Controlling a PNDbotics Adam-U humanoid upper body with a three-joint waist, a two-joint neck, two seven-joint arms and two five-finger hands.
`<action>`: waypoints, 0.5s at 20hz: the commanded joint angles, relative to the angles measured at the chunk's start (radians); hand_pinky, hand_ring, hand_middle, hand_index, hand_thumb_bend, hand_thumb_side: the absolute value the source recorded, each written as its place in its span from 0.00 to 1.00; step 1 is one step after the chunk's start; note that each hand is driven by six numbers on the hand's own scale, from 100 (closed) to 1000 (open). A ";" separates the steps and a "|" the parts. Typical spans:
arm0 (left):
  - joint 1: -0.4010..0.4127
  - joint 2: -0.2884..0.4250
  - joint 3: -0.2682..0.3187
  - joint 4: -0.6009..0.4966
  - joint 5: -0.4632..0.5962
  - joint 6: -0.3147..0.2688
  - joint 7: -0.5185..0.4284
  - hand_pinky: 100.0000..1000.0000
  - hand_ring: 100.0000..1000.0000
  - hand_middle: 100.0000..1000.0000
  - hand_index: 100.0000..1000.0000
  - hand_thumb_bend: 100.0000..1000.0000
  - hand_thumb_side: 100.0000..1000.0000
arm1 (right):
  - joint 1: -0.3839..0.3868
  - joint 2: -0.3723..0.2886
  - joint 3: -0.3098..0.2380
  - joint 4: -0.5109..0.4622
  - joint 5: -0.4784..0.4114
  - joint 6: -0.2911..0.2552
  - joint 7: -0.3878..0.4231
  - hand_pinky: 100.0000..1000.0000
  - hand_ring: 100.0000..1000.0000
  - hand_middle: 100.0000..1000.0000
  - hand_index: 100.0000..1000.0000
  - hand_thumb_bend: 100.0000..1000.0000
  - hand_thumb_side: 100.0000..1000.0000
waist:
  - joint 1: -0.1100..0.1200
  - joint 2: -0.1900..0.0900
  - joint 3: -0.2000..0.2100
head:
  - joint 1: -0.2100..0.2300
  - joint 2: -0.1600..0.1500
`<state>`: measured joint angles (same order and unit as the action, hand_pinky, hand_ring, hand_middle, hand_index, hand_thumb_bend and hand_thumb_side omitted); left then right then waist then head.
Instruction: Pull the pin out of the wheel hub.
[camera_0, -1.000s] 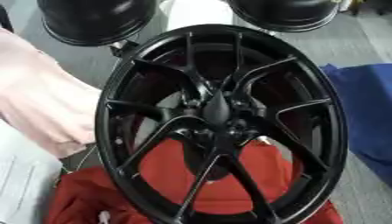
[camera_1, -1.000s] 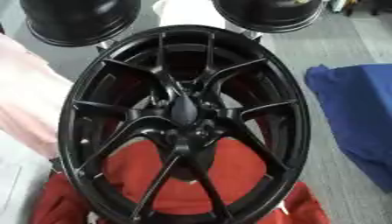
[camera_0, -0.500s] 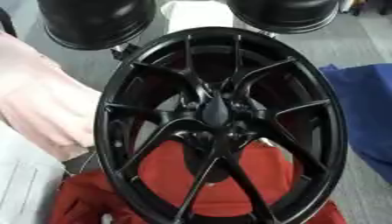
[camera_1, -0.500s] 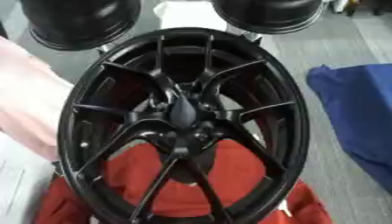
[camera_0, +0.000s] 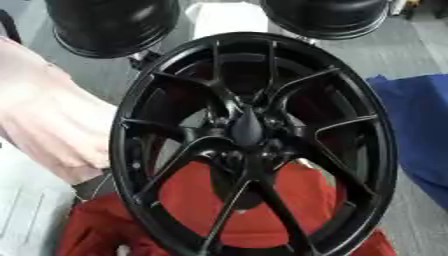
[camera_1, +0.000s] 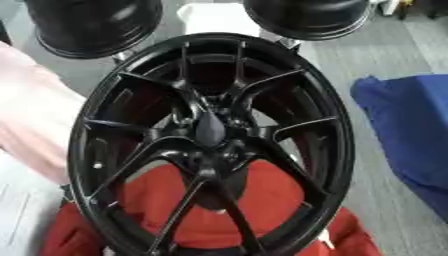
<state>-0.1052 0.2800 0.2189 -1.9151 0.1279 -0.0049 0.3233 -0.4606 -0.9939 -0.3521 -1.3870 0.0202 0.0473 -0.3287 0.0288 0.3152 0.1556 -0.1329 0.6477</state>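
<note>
hands: neither robot hand shows in either view, so whether their fingers are apart or together cannot be told.
wheel (camera_0: 254, 145): it fills the middle of both views, face turned up toward the camera, lower rim over the red cloth (camera_0: 254, 205); probably set there so the cloth cushions the rim and the hub faces the robot.
person: none is seen steadying the wheel; a pale pink cloth lies draped at the left, beside the wheel's left rim.
hub (camera_1: 210, 131): sits at the centre where the spokes meet, with a dark pointed shape standing out from it; that may be the pin, but black on black makes it hard to be sure.
wheel's look: glossy black all over, thin spokes splitting into forks toward the rim, red cloth and grey floor visible through the gaps.
surroundings: two more black wheels (camera_1: 92, 25) lie at the far edge, a blue cloth (camera_1: 407, 135) lies to the right, well apart from the hub.
task state: judged from this, the pin is not yet pulled.
</note>
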 joint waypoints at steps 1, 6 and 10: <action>-0.004 0.017 0.007 -0.015 -0.003 -0.003 0.000 0.70 0.63 0.59 0.66 0.52 0.62 | -0.034 -0.021 0.020 -0.072 0.003 0.025 0.000 0.92 0.88 0.79 0.76 0.12 0.18 | -0.004 -0.029 0.003 | -0.003 -0.015; -0.003 0.014 0.007 -0.013 -0.002 -0.002 -0.001 0.70 0.63 0.59 0.66 0.52 0.62 | -0.054 -0.006 0.048 -0.122 0.059 0.071 0.025 0.94 0.94 0.86 0.79 0.21 0.00 | -0.006 -0.029 0.009 | -0.002 -0.014; -0.002 0.014 0.007 -0.013 -0.002 -0.003 -0.002 0.70 0.63 0.59 0.66 0.52 0.62 | -0.065 -0.001 0.045 -0.126 0.146 0.165 -0.024 0.94 0.92 0.83 0.76 0.14 0.00 | -0.006 -0.029 0.009 | -0.002 -0.011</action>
<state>-0.1052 0.2799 0.2189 -1.9151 0.1279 -0.0048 0.3228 -0.5111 -0.9695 -0.2972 -1.4937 0.1352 0.1848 -0.3386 0.0251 0.3144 0.1646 -0.1344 0.6478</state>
